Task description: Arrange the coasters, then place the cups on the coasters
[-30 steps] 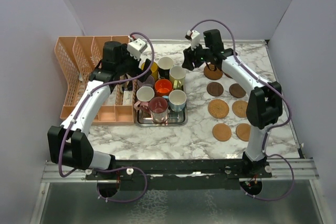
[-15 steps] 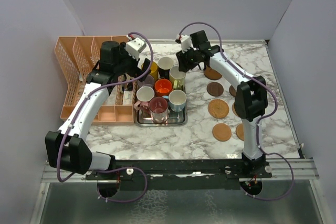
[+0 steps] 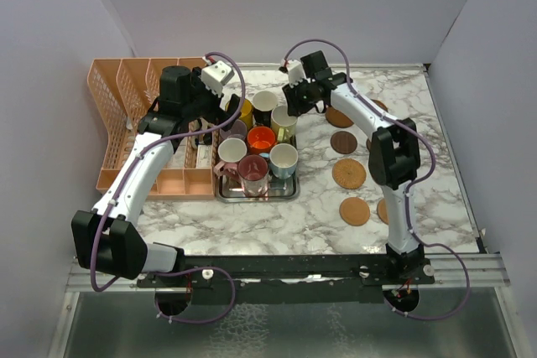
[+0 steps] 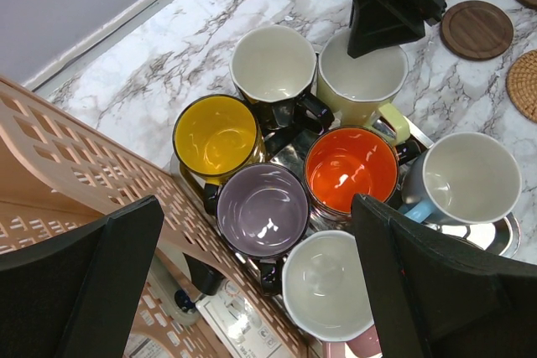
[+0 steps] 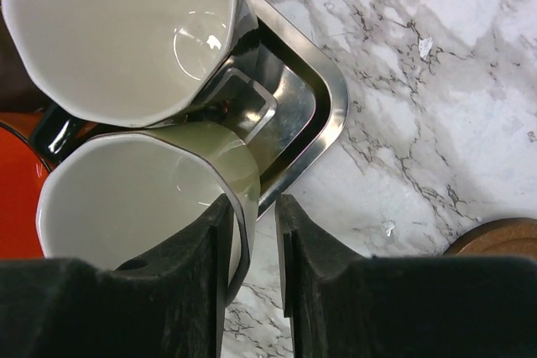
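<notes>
Several cups stand packed on the steel tray (image 3: 256, 194): yellow (image 4: 214, 133), purple (image 4: 262, 210), orange (image 4: 350, 168), light blue (image 4: 470, 176), pink-white (image 4: 327, 295), black (image 4: 273, 62), maroon (image 3: 252, 170) and cream (image 5: 126, 199). My right gripper (image 5: 254, 207) straddles the cream cup's right wall at the tray's back right corner. One finger is inside the cup, the other outside with a sliver of marble still showing between it and the wall. My left gripper (image 4: 256, 224) hovers wide open above the purple cup, holding nothing. Several coasters (image 3: 348, 173) lie on the marble to the right.
An orange plastic rack (image 3: 126, 123) stands against the tray's left side, under my left arm. My right arm stretches over the back coasters (image 3: 340, 116) and hides part of them. Walls close in the table at the back and both sides.
My right gripper came down to the cream cup and its jaws narrowed around the cup's wall. The left arm shifted only slightly.
</notes>
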Robot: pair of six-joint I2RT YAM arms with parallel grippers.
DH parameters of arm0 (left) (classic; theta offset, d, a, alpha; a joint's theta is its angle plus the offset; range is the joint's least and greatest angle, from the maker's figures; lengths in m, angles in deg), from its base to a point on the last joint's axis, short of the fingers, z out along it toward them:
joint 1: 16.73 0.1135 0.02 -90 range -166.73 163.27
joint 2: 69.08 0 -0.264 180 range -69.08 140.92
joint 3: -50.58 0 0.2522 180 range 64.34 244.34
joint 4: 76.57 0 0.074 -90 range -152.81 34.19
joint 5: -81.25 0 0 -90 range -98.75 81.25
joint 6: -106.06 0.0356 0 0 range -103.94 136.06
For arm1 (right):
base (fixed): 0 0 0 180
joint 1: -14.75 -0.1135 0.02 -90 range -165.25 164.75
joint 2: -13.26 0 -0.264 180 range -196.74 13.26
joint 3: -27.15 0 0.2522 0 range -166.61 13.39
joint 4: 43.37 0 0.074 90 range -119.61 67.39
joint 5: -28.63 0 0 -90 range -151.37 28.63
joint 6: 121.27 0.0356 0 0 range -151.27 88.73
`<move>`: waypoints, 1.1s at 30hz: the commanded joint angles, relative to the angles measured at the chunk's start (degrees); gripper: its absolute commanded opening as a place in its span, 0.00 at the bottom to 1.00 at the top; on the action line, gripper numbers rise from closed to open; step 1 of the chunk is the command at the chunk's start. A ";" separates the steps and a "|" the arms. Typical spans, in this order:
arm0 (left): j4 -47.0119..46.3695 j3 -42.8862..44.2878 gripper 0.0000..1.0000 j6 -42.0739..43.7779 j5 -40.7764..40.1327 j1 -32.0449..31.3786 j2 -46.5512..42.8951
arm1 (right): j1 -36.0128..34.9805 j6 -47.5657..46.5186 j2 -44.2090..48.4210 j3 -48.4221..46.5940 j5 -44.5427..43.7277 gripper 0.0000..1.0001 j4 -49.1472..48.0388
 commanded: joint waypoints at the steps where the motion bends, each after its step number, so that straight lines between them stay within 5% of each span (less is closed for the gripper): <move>1: -0.46 -0.64 0.99 0.63 0.03 -0.05 -1.13 | -0.69 0.71 -1.42 -2.22 -1.33 0.26 1.53; 12: -0.32 -0.96 0.99 1.41 -0.27 -0.01 -1.21 | -0.72 0.95 -0.18 -3.56 -1.87 0.01 3.08; 24: -0.06 -0.55 0.99 0.77 -1.15 -0.02 -1.53 | -0.15 2.13 4.34 -8.01 -4.49 0.01 6.50; 33: 0.55 0.21 0.99 0.87 -2.44 0.00 -1.65 | 6.52 3.83 10.54 -4.40 -3.12 0.01 6.31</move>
